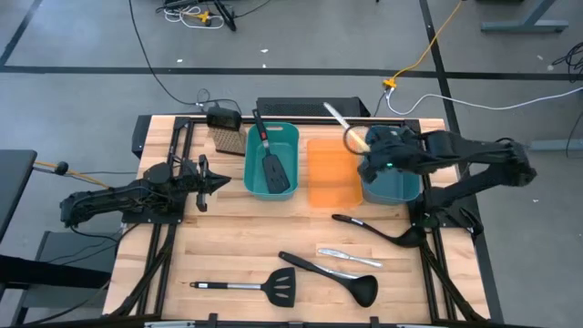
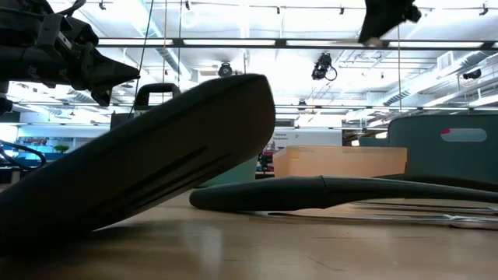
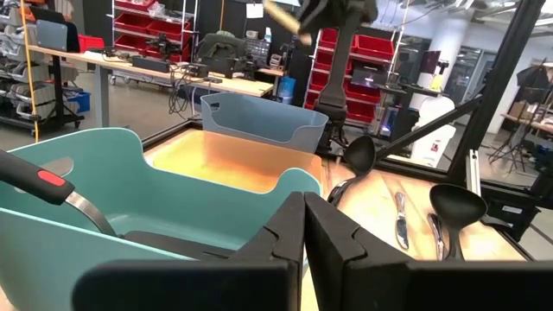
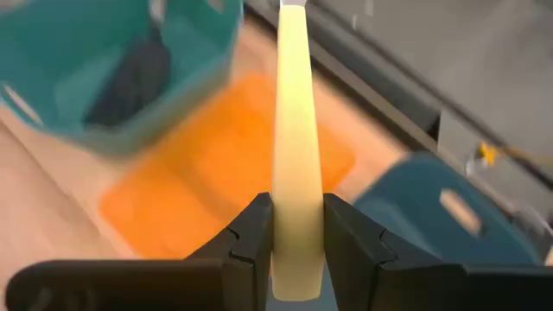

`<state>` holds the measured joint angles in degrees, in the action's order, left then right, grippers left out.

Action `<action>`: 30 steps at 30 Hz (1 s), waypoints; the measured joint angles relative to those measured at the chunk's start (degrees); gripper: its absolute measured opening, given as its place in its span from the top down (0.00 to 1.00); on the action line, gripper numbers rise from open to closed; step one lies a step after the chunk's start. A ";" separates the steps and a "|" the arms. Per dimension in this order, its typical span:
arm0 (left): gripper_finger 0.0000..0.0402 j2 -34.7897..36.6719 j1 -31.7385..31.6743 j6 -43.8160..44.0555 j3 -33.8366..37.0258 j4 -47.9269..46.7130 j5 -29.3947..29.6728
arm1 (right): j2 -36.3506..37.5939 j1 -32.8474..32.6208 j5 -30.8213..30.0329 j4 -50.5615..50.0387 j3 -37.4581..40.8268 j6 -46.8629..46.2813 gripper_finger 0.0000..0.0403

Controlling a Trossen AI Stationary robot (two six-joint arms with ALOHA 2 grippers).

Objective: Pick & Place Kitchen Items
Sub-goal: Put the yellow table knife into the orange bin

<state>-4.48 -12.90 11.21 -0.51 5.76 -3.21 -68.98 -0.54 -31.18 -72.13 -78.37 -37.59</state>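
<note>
The right gripper (image 4: 298, 238) pinches the yellow-handled knife (image 4: 296, 147) between its fingers, the handle running straight out ahead of the fingertips. This gripper hangs over the right teal bin (image 1: 393, 182), with the orange bin (image 1: 332, 173) just beside it and the left teal bin (image 1: 271, 157), holding the red-and-black spatula (image 1: 271, 157), beyond. The left gripper (image 1: 214, 182) hovers beside the left teal bin, fingers pressed together and empty. Two ladles (image 1: 332, 276), table knives (image 1: 348, 257) and the steel-handled spatula (image 1: 250, 288) lie on the table (image 1: 228, 237), well apart from both grippers.

Spatula (image 1: 271, 157) in left bin (image 1: 293, 135); two more bins (image 1: 332, 173) to its right.
</note>
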 joint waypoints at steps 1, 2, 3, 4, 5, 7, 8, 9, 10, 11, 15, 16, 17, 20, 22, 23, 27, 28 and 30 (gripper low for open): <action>0.97 0.00 -0.01 -0.03 0.00 0.00 -0.02 | -1.17 0.70 1.69 -0.75 0.00 -0.43 0.78; 0.97 -0.01 0.01 -0.05 0.00 0.00 -0.01 | -2.43 1.39 3.34 -1.31 0.00 -0.78 0.78; 0.97 0.00 0.00 -0.04 0.00 0.00 0.01 | -3.78 2.03 4.80 -1.62 0.00 -0.98 0.78; 0.97 -0.01 0.01 -0.05 0.00 0.00 0.01 | -5.13 2.58 5.94 -1.56 0.00 -0.98 0.78; 0.97 -0.01 0.00 -0.05 0.00 0.00 0.01 | -6.44 3.05 6.86 -1.34 0.00 -0.97 0.78; 0.97 0.01 0.01 -0.10 0.00 0.00 0.01 | -9.00 4.18 8.52 -0.90 0.00 -0.67 0.78; 0.97 -0.01 0.01 -0.39 0.00 0.00 0.01 | -10.30 4.82 8.74 -0.64 0.00 -0.57 0.78; 0.97 -0.01 0.01 -0.63 0.00 0.00 0.01 | -11.63 5.43 8.70 -0.50 0.00 -0.74 0.78; 0.97 -0.01 0.01 -0.64 0.00 0.00 0.05 | -12.98 5.94 8.61 -0.41 0.00 -1.01 0.78; 0.97 -0.01 -0.01 -0.64 0.00 0.05 0.08 | -14.23 6.45 8.14 -0.18 0.00 -1.40 0.78; 0.97 0.00 0.01 -0.27 0.00 0.20 0.11 | -18.75 7.29 8.25 0.60 0.00 -2.85 0.78; 0.97 -0.01 0.01 -0.25 0.00 0.20 0.11 | -19.78 7.30 9.56 0.54 0.00 -3.42 0.78; 0.97 0.00 0.01 -0.25 0.00 0.20 0.11 | -20.74 7.31 10.98 0.52 0.00 -3.84 0.78; 0.97 -0.01 0.01 -0.25 0.00 0.20 0.11 | -23.51 7.30 14.61 0.47 0.00 -3.98 0.78; 0.97 -0.01 -0.01 -0.25 0.00 0.20 0.11 | -25.39 7.32 16.59 0.00 0.00 -4.27 0.78; 0.97 -0.01 -0.01 -0.28 0.00 0.20 0.14 | -26.18 7.32 17.14 -0.24 0.00 -4.68 0.78; 0.97 0.00 0.01 -0.39 0.00 0.24 0.16 | -28.65 7.44 17.90 0.36 0.00 -5.48 0.78; 0.97 -0.01 0.01 -0.47 0.00 0.27 0.16 | -29.19 7.58 18.34 0.88 0.00 -5.51 0.78; 0.97 -0.01 0.01 -0.47 0.00 0.33 0.16 | -29.95 7.75 18.37 2.19 0.00 -6.03 0.78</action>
<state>-4.49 -12.88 10.74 -0.51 6.09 -3.05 -98.93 7.22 -12.81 -69.94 -78.37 -43.61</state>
